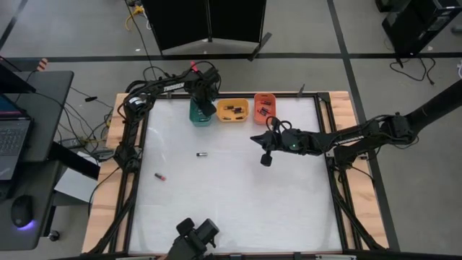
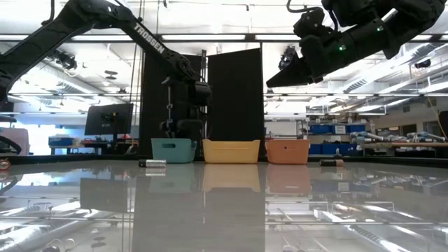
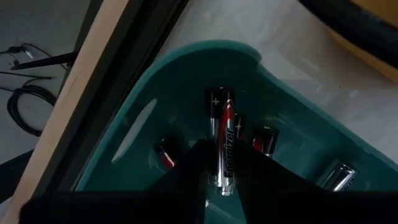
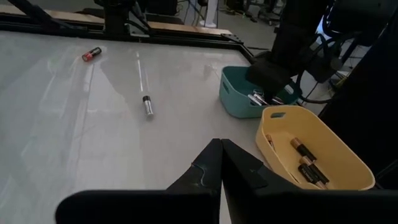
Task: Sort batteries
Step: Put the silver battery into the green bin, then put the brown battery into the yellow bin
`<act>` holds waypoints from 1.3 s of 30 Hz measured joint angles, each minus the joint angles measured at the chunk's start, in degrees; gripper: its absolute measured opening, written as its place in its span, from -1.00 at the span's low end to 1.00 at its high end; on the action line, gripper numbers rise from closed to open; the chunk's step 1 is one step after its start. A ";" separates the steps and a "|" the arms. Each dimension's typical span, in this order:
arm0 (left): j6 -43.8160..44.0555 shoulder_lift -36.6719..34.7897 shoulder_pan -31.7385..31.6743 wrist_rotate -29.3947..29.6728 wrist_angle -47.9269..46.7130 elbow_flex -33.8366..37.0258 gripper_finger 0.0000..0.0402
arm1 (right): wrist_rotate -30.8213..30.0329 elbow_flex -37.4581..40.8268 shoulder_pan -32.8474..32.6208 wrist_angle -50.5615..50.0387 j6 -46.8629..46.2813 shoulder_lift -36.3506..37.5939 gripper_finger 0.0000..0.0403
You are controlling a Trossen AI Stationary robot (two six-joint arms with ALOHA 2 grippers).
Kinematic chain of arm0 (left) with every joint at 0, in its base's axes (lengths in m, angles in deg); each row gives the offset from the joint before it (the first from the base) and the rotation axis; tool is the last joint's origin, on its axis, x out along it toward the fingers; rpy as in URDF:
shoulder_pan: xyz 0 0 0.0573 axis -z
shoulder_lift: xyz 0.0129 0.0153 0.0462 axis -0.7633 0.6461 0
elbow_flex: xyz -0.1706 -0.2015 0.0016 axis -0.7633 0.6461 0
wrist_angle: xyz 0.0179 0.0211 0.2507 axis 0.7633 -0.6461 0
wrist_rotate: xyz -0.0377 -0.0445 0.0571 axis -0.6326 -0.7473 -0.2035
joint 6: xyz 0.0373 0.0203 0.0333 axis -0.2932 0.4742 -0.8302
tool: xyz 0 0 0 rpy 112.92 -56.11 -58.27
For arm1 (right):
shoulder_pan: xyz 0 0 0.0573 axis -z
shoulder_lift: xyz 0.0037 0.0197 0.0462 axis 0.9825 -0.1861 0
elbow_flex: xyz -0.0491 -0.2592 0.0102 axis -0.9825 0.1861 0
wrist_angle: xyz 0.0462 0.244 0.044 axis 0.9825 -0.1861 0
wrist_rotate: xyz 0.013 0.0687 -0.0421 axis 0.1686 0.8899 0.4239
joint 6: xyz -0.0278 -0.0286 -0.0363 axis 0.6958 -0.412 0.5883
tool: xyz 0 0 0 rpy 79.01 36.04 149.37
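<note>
My left gripper (image 3: 221, 155) is down inside the green tray (image 1: 201, 113) at the table's far edge, opening around a black-and-silver battery with a red band (image 3: 222, 134). Other batteries (image 3: 263, 140) lie on the tray's floor around it. My right gripper (image 4: 221, 151) is shut and empty, raised over the middle-right of the table (image 1: 266, 159). Two loose batteries lie flat on the table: a dark and silvery one (image 1: 202, 154) and a red one (image 1: 159, 176). More batteries lie in the yellow tray (image 4: 305, 158). My left gripper is opening around the battery's lower half (image 3: 222, 168), one finger on each long side, the fingers lying along it. It comes from above into the tray. The battery's plus end (image 3: 216, 99) sticks out past the fingertips toward the tray floor; whether it touches the floor I cannot tell.
Three trays stand in a row at the far edge: green, yellow (image 1: 232, 110), red (image 1: 264, 107). A dark frame (image 1: 137, 144) runs round the white table top. The left arm (image 2: 140, 31) reaches across to the green tray. Open table surface lies in the middle and near side.
</note>
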 joint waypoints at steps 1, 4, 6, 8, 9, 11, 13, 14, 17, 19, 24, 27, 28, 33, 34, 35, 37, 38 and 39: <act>-0.04 0.00 0.05 0.03 -0.08 0.00 -0.59 | 0.00 0.00 0.00 0.01 -0.03 0.00 -0.90; -0.74 0.00 0.39 0.26 -0.91 0.02 -0.59 | 0.00 0.00 0.00 0.36 -0.57 0.00 -0.87; -2.13 0.00 0.76 0.39 -1.59 0.02 -0.58 | 0.00 0.02 0.00 1.44 -1.37 0.00 -0.85; -2.37 0.00 1.16 1.40 -1.70 0.04 -0.58 | 0.00 0.02 0.00 1.69 -1.52 0.00 -0.83; -2.36 0.00 1.32 2.26 -1.58 0.04 -0.57 | 0.00 0.02 0.00 1.69 -1.39 0.00 -0.82; -2.37 0.00 1.76 3.62 -1.50 0.03 -0.57 | 0.00 0.02 0.00 1.79 -1.34 0.00 -0.79; -2.44 0.00 2.16 4.10 -1.68 -0.27 -0.57 | 0.00 0.02 0.00 1.74 -1.23 0.00 -0.75; -2.46 0.00 2.36 4.15 -1.75 -0.57 -0.57 | 0.00 0.02 0.00 1.74 -1.14 0.01 -0.72; -2.54 0.00 2.82 4.24 -2.73 -2.12 -0.57 | 0.00 0.02 0.00 1.76 -0.66 0.02 -0.62; -2.72 0.00 3.12 4.32 -3.27 -3.29 -0.56 | 0.00 0.02 0.00 1.77 -0.62 0.02 -0.55; -2.75 -0.02 3.70 4.37 -4.56 -5.24 -0.56 | 0.00 0.02 0.00 1.74 -0.55 0.00 -0.48; -2.83 -0.02 3.82 4.83 -6.17 -5.35 -0.56 | 0.00 0.02 0.00 1.71 -0.30 0.02 -0.48; -3.01 -0.02 3.80 4.86 -7.23 -5.35 -0.56 | 0.00 0.02 0.00 1.71 -0.24 0.01 -0.49; -3.12 -1.00 3.94 8.01 -9.05 -4.23 -0.66 | 0.00 0.02 0.02 1.12 0.08 0.00 -0.63; -3.11 -1.89 4.03 8.48 -8.56 -3.77 -0.70 | 0.00 0.02 0.02 0.91 0.17 0.02 -0.68; -3.05 -2.93 4.11 8.55 -7.76 -3.22 -0.75 | 0.00 0.02 0.02 0.77 0.41 0.02 -0.74; -2.24 -5.75 4.19 8.55 -5.46 -1.24 -0.85 | 0.00 0.02 0.01 0.45 1.29 0.02 -0.87; -1.62 -7.32 4.33 8.56 -3.49 0.28 -0.91 | 0.00 0.02 0.00 0.29 1.79 0.02 -0.93; -1.05 -9.15 4.53 8.54 -0.99 2.14 -0.95 | 0.00 0.02 0.00 -0.10 2.26 0.02 -0.95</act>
